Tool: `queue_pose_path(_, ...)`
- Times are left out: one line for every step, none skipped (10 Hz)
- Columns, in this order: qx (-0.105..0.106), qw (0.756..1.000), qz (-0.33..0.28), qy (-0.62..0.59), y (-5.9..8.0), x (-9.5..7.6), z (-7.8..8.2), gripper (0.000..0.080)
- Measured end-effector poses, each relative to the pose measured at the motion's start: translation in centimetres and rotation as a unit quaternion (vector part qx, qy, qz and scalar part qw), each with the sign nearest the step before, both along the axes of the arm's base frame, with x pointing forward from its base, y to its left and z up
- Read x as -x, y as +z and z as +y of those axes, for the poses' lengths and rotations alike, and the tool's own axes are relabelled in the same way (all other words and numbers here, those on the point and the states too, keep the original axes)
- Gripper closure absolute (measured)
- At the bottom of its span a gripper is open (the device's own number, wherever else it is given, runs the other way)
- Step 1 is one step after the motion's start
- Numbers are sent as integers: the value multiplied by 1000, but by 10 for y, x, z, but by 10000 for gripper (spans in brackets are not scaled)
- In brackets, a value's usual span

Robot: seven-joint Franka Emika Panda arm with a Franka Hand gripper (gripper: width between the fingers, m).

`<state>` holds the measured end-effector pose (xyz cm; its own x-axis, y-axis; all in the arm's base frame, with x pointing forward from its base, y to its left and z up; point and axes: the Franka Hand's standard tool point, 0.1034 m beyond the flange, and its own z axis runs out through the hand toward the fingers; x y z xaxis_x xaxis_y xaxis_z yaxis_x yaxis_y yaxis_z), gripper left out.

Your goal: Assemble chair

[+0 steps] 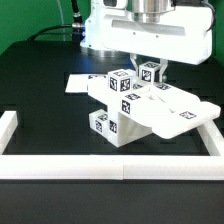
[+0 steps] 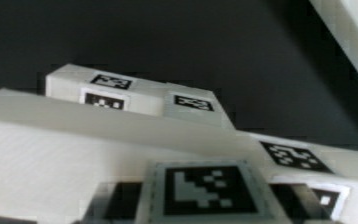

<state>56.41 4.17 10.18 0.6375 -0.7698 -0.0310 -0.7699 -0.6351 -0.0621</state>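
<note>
The chair parts are a tilted cluster of white blocky pieces with black-and-white tags [image 1: 125, 105] in the middle of the black table. A flat seat slab [image 1: 185, 112] slopes off toward the exterior view's right. My gripper [image 1: 150, 74] reaches down from above onto the cluster's top and is shut on a small white tagged post [image 1: 148, 70]. In the wrist view the post's tag [image 2: 202, 190] fills the space between my dark fingers [image 2: 123, 194]. Other tagged blocks [image 2: 105, 90] lie beyond it. The post's lower end is hidden.
White border rails run along the table's front [image 1: 110, 170], the exterior view's left [image 1: 8, 128] and its right [image 1: 205, 140]. The marker board [image 1: 78, 84] lies flat behind the cluster. The robot's white base [image 1: 110, 25] stands at the back.
</note>
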Motion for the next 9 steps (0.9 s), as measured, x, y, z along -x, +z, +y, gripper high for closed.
queue_pose_path(-1, 1000, 1, -24, 0, 0, 1, 530)
queue_pose_path(-3, 998, 3, -59, 1, -1, 2, 530)
queue_pose_path(-4, 997, 4, -78, 1, -1, 3, 530)
queue_pose_path(-4, 997, 4, -76, 0, -1, 3, 455)
queue_pose_path(-1, 999, 3, -53, 0, -1, 2, 455)
queue_pose_path(0, 1000, 5, -22, 1, 0, 4, 319)
queue_pose_path(0, 1000, 9, -4, 1, 1, 6, 188)
queue_pose_path(4, 999, 7, 44, 1, 1, 6, 160)
queue_pose_path(8, 993, 3, 120, 1, 1, 6, 160)
